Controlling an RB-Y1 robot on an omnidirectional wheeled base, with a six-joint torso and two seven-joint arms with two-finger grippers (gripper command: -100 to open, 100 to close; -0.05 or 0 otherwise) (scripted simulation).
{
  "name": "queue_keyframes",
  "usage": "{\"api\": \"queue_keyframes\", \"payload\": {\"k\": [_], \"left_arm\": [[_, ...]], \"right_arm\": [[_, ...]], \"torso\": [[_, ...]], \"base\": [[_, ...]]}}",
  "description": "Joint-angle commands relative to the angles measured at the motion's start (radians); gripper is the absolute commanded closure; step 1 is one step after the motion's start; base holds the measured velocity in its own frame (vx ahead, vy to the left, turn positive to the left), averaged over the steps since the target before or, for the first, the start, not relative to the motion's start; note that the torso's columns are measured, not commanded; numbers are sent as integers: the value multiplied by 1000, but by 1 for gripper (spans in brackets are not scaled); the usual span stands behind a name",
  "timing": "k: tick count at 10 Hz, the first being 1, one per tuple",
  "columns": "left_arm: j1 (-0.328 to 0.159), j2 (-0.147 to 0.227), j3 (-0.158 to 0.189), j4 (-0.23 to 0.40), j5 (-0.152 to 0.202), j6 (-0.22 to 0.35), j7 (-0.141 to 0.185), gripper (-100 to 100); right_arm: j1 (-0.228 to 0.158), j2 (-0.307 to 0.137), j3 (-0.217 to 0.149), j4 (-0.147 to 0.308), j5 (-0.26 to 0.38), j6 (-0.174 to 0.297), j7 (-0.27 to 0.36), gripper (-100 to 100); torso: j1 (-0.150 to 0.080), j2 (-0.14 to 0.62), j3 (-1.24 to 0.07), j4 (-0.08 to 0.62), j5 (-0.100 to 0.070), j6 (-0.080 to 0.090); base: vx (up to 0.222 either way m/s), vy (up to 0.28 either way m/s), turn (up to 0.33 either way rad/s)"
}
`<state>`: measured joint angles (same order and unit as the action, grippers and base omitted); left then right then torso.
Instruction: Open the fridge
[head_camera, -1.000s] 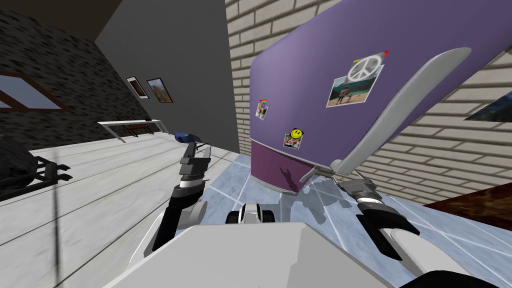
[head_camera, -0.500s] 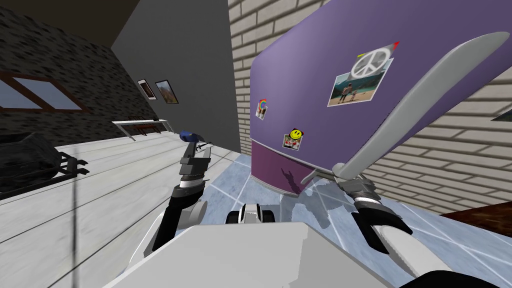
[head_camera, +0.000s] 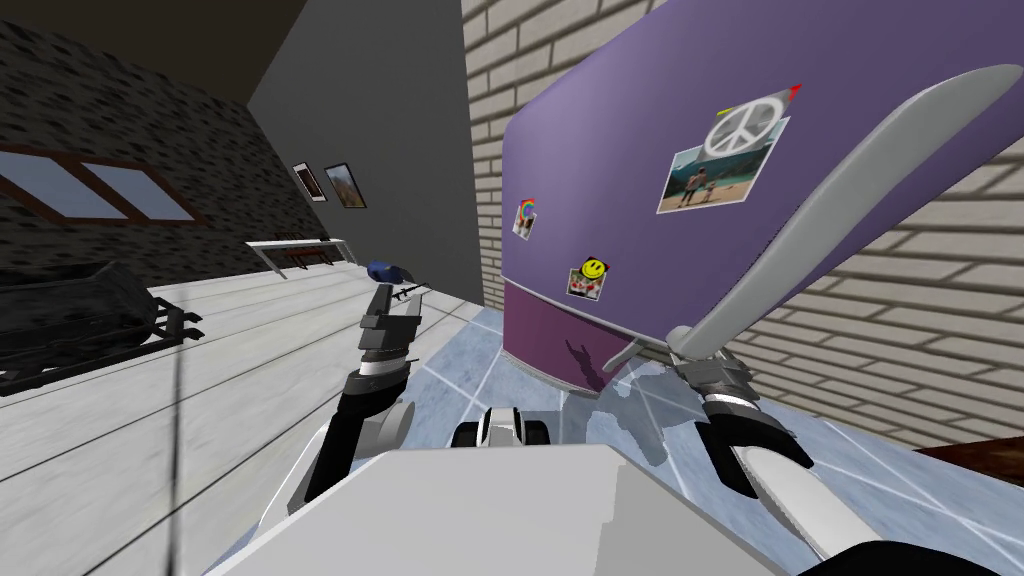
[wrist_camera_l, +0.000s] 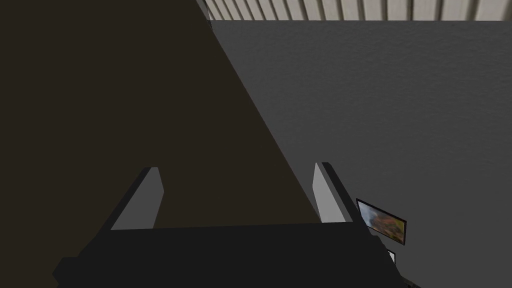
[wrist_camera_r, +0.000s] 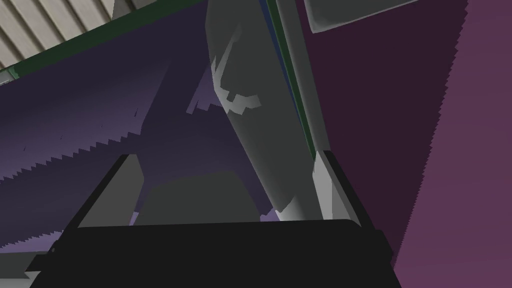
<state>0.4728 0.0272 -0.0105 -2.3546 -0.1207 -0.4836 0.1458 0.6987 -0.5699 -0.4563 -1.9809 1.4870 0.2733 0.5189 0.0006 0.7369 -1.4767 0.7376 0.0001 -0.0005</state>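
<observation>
Fridge (head_camera: 620, 160) directly ahead, against brick wall (head_camera: 900, 320); purple door looks shut. Right gripper (head_camera: 703, 365) at lower end of long grey handle (head_camera: 800, 230). Fingers apart and straddling handle, probably so closing gives firm hold for pull. Handle lies against one finger (wrist_camera_r: 327, 192), gap on other side, so not clamped yet. Left gripper (head_camera: 392, 305) raised off to side, fingers spread, holding nothing, likely parked clear of door swing.
</observation>
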Motion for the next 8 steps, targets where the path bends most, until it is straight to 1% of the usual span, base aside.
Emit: {"api": "queue_keyframes", "payload": {"k": [1, 2, 3, 4, 5, 6, 7, 8], "left_arm": [[0, 0, 0, 0, 0, 0, 0, 0], [0, 0, 0, 0, 0, 0, 0, 0], [0, 0, 0, 0, 0, 0, 0, 0], [0, 0, 0, 0, 0, 0, 0, 0], [0, 0, 0, 0, 0, 0, 0, 0], [0, 0, 0, 0, 0, 0, 0, 0], [0, 0, 0, 0, 0, 0, 0, 0], [0, 0, 0, 0, 0, 0, 0, 0]], "right_arm": [[-5, -4, 26, 7, 30, 57, -3, -100], [-10, -6, 49, 14, 56, 96, -6, -100], [-10, -6, 49, 14, 56, 105, -6, -100], [-15, -8, 73, 22, 82, 144, -9, -100], [-15, -8, 73, 22, 82, 154, -9, -100], [-21, -10, 98, 32, 107, 192, -12, -100], [-21, -10, 98, 32, 107, 203, -12, -100], [-27, -11, 123, 42, 133, 241, -16, -100]], "torso": [[-1, 1, 0, 0, 0, 0], [0, 1, 1, 0, 0, 1], [-1, 1, 1, 0, 0, 0], [0, 1, 1, 0, 0, 1], [-1, 1, 1, 0, 0, 0], [0, 1, 0, 0, 0, 0], [0, 0, 0, 0, 0, -1], [0, 0, 0, 0, 0, 0]], "base": [[-4, -43, 51], [-7, -49, 84], [-8, -42, 49], [-5, -51, 78], [-5, -48, 57], [-11, -49, 92], [-11, -45, 54], [-10, -54, 71]]}}
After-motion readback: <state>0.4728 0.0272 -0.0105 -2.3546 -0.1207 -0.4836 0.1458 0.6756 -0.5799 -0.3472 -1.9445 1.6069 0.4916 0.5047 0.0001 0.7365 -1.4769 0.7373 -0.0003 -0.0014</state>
